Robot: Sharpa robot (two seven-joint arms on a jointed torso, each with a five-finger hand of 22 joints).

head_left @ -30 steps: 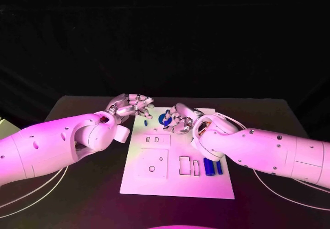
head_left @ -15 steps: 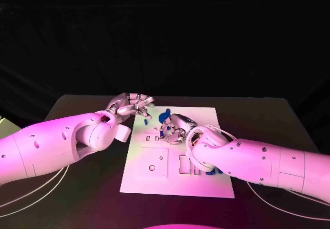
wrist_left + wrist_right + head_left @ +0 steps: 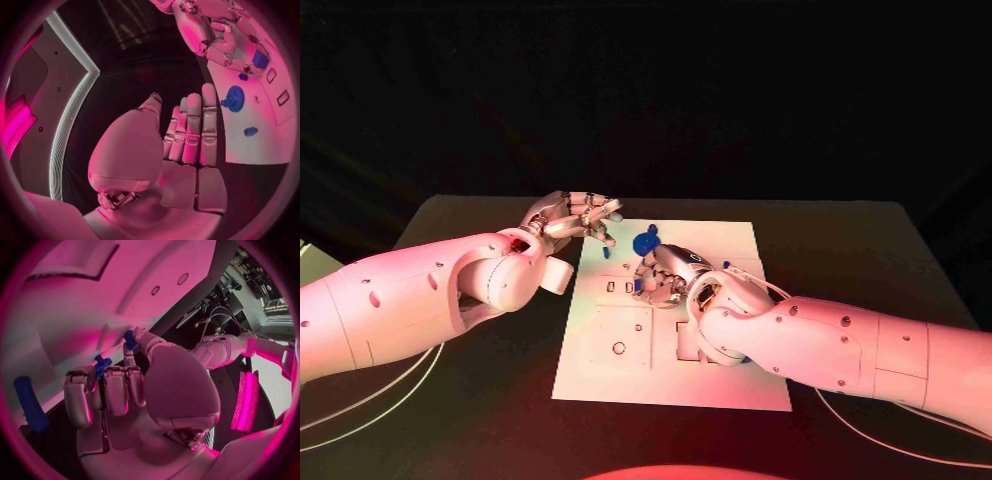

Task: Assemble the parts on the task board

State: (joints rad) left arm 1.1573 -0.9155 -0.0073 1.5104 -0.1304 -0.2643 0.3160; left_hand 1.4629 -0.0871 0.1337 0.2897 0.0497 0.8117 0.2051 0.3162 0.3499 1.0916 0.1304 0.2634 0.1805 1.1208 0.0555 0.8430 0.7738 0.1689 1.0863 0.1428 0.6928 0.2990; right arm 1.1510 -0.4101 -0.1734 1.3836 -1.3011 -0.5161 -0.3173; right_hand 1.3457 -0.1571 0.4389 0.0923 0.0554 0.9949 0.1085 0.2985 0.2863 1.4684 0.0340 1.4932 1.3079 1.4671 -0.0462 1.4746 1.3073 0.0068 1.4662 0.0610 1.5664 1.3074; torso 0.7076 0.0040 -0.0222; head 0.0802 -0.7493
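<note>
Two robot hands work over the far half of the task board, the white plate lying in the middle of the bench. The right robot hand reaches onto the board from 4 o'clock, its fingers curled in over the small rectangular slots near the board's centre; in the right wrist view its fingertips are pinched on a small blue part held against the white surface, with another small blue piece just beside its curled fingers and a long blue bar lying on the board a little further out. The left robot hand hovers at the board's far-left corner, at about 11 o'clock from the right one; the left wrist view shows its fingers straight and side by side, apart from the thumb, holding nothing. Between the two hands, toward 12 o'clock on the board, sits a round blue gear, with a small blue peg lying on the white plate near it.
</note>
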